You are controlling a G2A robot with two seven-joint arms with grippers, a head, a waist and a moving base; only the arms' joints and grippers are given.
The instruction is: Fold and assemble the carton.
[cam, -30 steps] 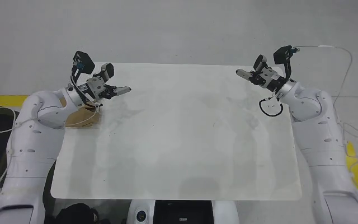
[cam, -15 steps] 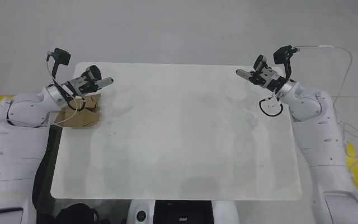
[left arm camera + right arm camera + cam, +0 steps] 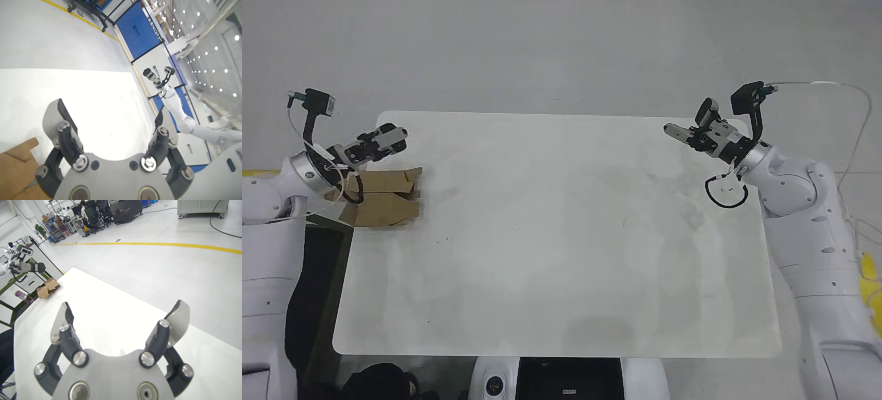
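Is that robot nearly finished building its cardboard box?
Barely begun. Nothing looks assembled: the carton lies unformed at the edge of the table. Nothing is in hand: the left gripper and right gripper are both open and empty. All the folding is left.

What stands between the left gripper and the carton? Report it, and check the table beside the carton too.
Nothing visible does. The left gripper, open, hangs over the table's far left corner, close by the carton, with no other thing between them. The table beside the carton is bare.
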